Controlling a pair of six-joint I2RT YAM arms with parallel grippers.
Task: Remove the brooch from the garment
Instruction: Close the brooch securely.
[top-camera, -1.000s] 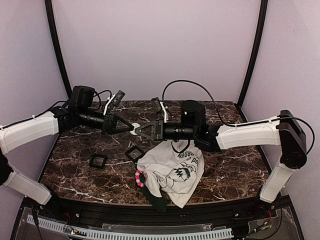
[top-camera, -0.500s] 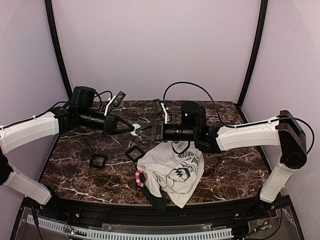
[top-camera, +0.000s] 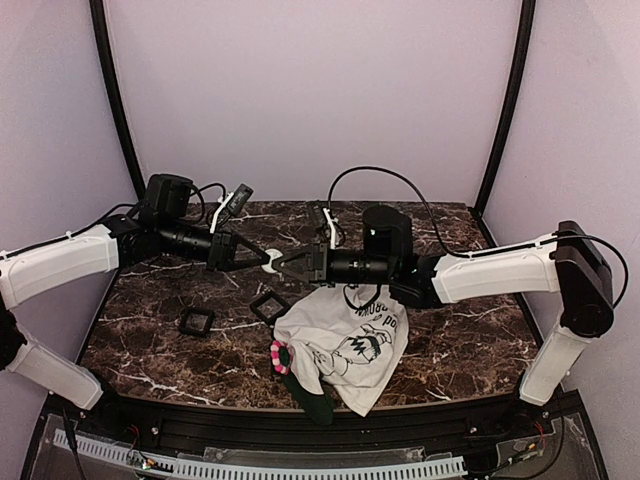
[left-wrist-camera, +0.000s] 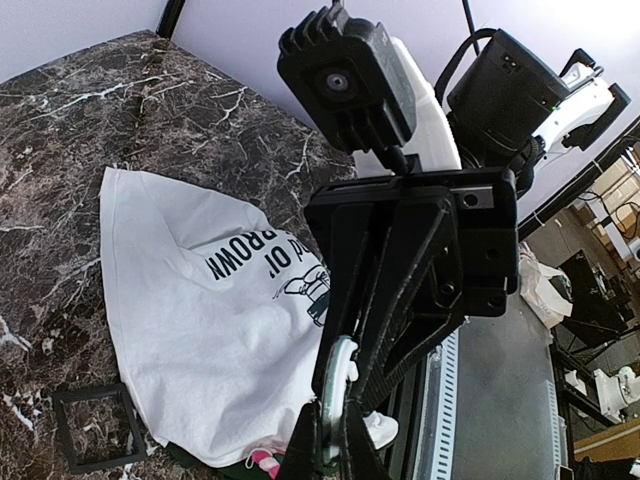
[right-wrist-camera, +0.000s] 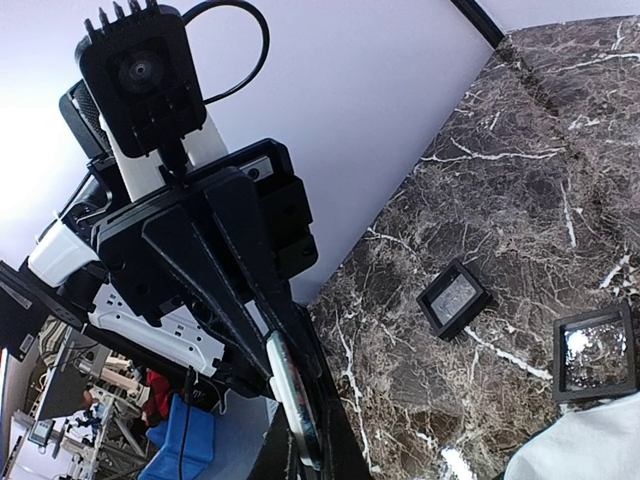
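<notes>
Overhead, the left gripper and the right gripper meet tip to tip in the air above the dark brown, white-veined marble table. Each has its fingers pressed together on the same small pale flat piece. Both wrist views show that piece edge-on between the two sets of black fingers, and what it is cannot be told. The small flower-shaped brooch with pink and white petals is in neither gripper. It sits at the left, near edge of the crumpled white T-shirt with black cartoon print and lettering, just beside the shirt's dark green trim. That places it below the meeting grippers, closer to the arm bases and well apart from both sets of fingertips. In the left wrist view only a bit of pink shows at the shirt's lower edge. Two small black square frames lie flat on the marble, one just beside the shirt's left edge and under the grippers, the other farther left.
</notes>
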